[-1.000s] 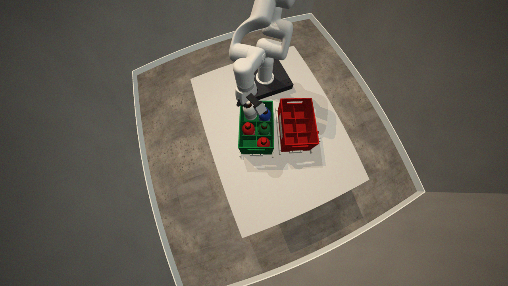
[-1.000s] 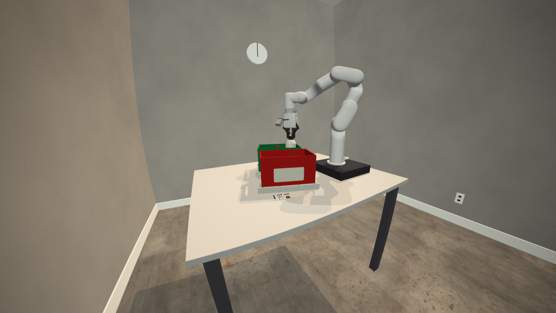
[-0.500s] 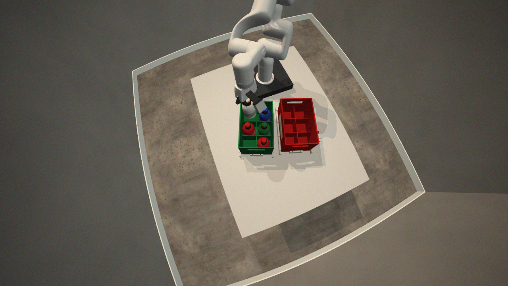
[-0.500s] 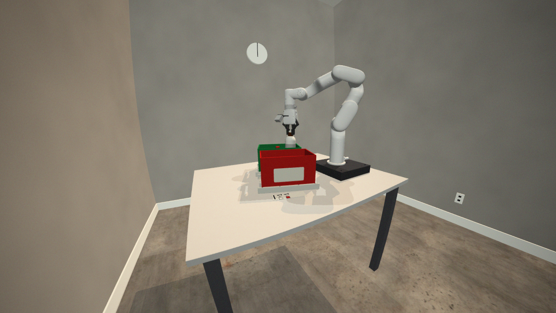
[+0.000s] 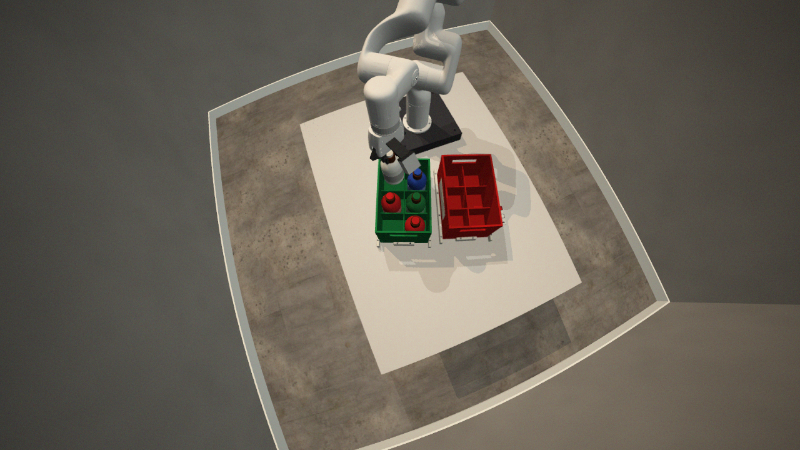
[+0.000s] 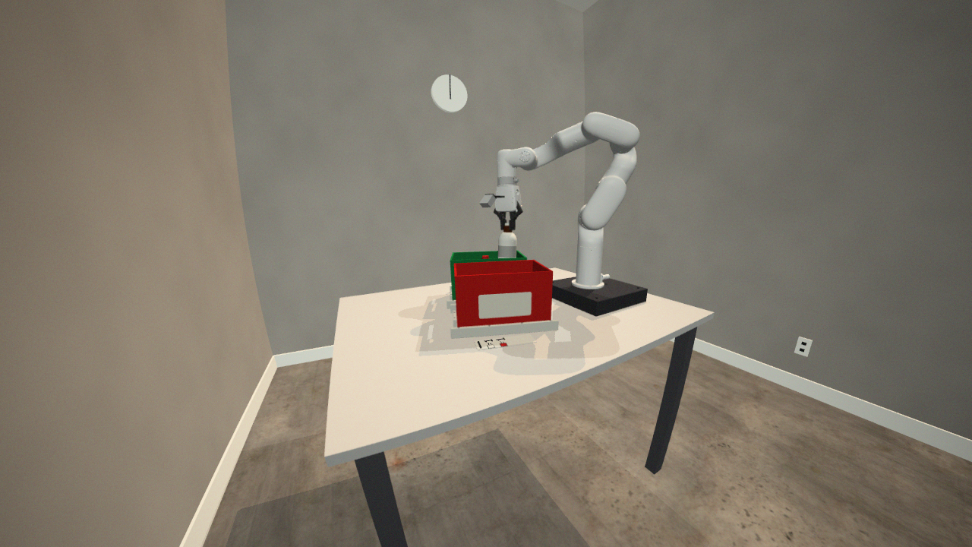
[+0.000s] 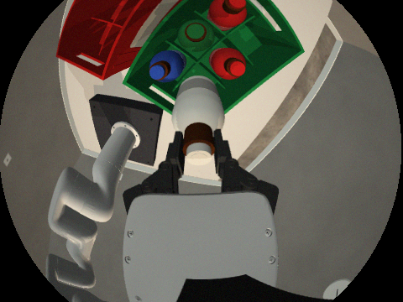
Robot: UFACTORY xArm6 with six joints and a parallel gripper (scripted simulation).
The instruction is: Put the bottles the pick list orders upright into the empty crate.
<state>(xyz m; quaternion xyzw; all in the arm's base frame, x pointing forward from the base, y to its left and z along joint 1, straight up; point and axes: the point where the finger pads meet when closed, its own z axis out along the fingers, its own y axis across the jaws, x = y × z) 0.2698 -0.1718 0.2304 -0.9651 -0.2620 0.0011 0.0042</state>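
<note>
My gripper (image 7: pixel 198 139) is shut on the neck of a white bottle (image 7: pixel 198 103) with a brown neck. It holds the bottle upright over the back left cell of the green crate (image 5: pixel 402 204). In the side view the gripper (image 6: pixel 507 222) and bottle (image 6: pixel 507 243) stand above the crate rim, and the bottle's base is hidden. A blue bottle (image 5: pixel 416 179), a green bottle (image 5: pixel 414 200) and two red bottles (image 5: pixel 390 202) (image 5: pixel 414 224) stand in the green crate. The red crate (image 5: pixel 469 195) beside it is empty. The pick list (image 6: pixel 493 343) lies in front of the red crate, too small to read.
The arm's black base plate (image 5: pixel 430 125) sits just behind both crates. Both crates rest on low pale racks. The green crate's front left cell is empty. The floor runs round the table.
</note>
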